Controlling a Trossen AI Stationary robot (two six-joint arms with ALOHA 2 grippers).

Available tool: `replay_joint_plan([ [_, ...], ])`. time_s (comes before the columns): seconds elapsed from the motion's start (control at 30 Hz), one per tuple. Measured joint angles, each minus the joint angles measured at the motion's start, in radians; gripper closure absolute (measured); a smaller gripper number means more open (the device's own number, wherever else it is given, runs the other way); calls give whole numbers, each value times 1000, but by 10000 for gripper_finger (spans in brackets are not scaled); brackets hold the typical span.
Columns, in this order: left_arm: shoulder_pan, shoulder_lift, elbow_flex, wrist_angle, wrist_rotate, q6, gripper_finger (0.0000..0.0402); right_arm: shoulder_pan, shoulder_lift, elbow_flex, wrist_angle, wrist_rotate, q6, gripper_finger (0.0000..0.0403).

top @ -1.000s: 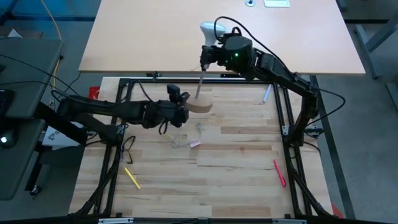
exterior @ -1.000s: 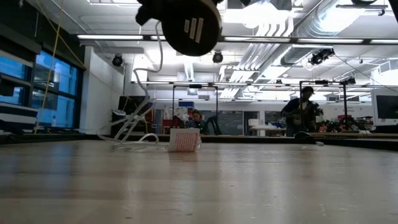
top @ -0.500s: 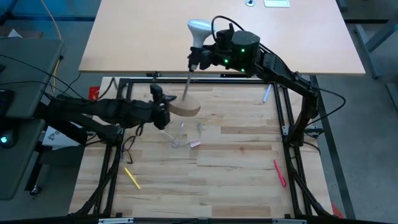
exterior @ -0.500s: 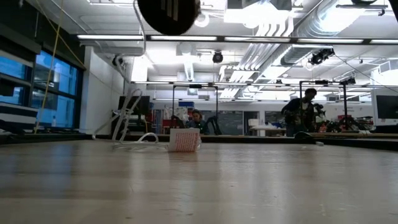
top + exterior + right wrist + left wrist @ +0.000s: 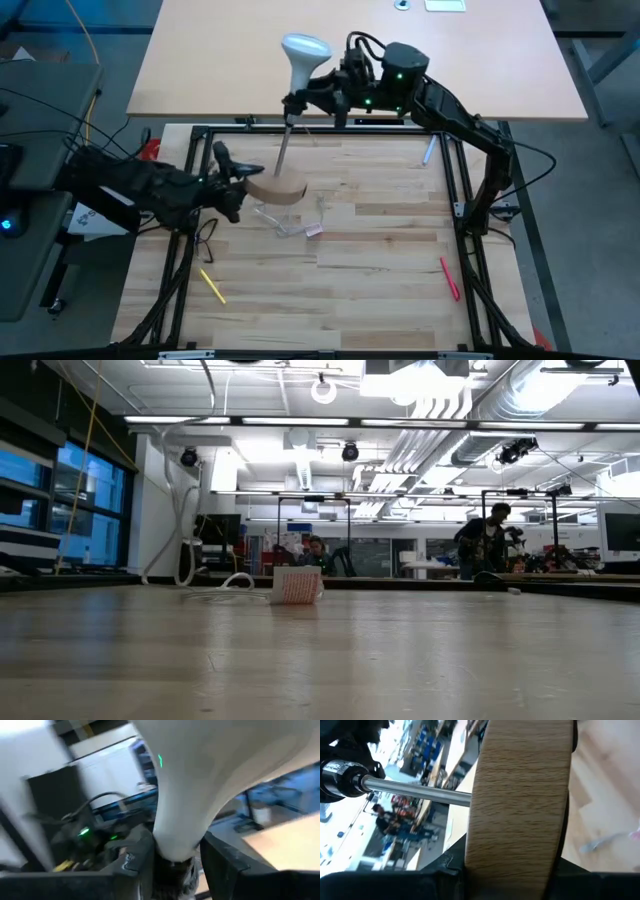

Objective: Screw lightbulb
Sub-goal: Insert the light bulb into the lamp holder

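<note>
The white lightbulb (image 5: 304,50) is held high over the table's far edge by my right gripper (image 5: 318,92), which is shut on it. The bulb's globe points away from the table and its narrow end points down toward the lamp's black socket (image 5: 290,104). A thin metal stem (image 5: 281,148) slants from the socket down to the round wooden disc (image 5: 275,187). My left gripper (image 5: 238,181) is shut on the disc, clear of the table. I cannot tell whether the bulb's base sits inside the socket. My left gripper pinches the wooden disc across its thickness, one finger on each flat face, at the rim (image 5: 515,865). The fingers come level from the table's left. The disc is lifted clear and tipped, with the stem (image 5: 415,792) slanting off to the socket (image 5: 340,775). My right gripper pinches the bulb's narrow neck (image 5: 175,842), just above its base, between its two fingers (image 5: 135,857). The fingers come from the table's right, about level. The bulb is lifted clear with its globe on the side away from the stem.
A white cord with a small tag (image 5: 300,226) lies on the table below the disc and also shows in the low view (image 5: 297,585). A yellow marker (image 5: 212,285), a pink marker (image 5: 448,278) and a pen (image 5: 428,152) lie on the table. A black frame (image 5: 465,190) borders it.
Both grippers have gone toward the table's left and risen. The left has carried the disc left and out of the top of the low view. The right has carried the bulb left and up. The stem has leaned over more and the cord's upper part has trailed left.
</note>
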Motion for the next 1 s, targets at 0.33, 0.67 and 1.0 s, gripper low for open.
replay_joint_plan([
  [0.33, -119, -20, 4, -2, -157, -74, 295, -14, 3, -3, 19, -278, -1, 401],
  [0.67, -102, 0, 4, -250, -431, -7, 295, -35, -4, -3, 25, -122, 4, 306],
  [1.0, 123, 205, 3, -344, -312, -119, 295, 38, -6, -2, -101, 356, -118, 155],
])
